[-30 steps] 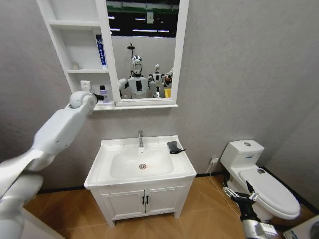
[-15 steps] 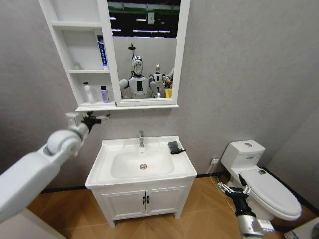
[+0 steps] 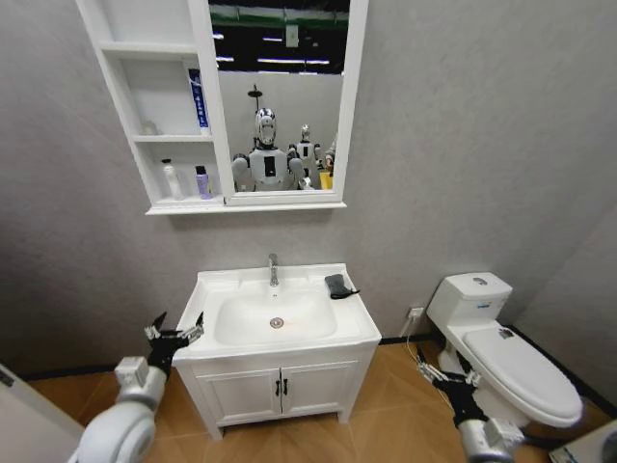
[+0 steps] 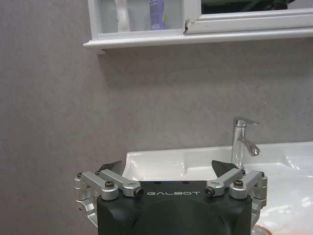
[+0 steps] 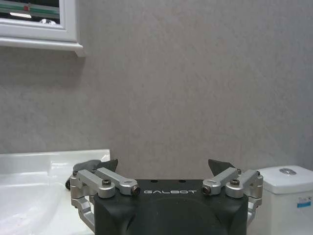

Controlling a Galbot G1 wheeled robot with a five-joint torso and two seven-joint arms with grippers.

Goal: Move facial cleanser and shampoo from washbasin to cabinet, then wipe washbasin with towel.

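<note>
On the lowest shelf of the white cabinet (image 3: pixel 154 116) stand a white bottle (image 3: pixel 171 179) and a purple bottle (image 3: pixel 201 180); I cannot tell which is the facial cleanser and which the shampoo. The dark towel (image 3: pixel 336 285) lies on the washbasin (image 3: pixel 275 352) at its back right corner, right of the chrome tap (image 3: pixel 272 268). My left gripper (image 3: pixel 174 333) hangs open and empty, low at the washbasin's front left corner. The left wrist view shows its fingers (image 4: pixel 115 166) spread before the tap (image 4: pixel 242 142). My right gripper (image 3: pixel 443 371) is open, low between the washbasin and the toilet.
A white toilet (image 3: pixel 501 347) stands at the right. Below the washbasin is a two-door cupboard (image 3: pixel 280 386). A blue tube (image 3: pixel 196 99) stands on the cabinet's middle shelf. The mirror (image 3: pixel 280 96) reflects the robot. The right wrist view shows the towel (image 5: pixel 85 165) at the washbasin's edge.
My left arm has come down from the cabinet's lowest shelf to beside the washbasin's front left corner, leaving the two bottles on the shelf. The right gripper has shifted slightly.
</note>
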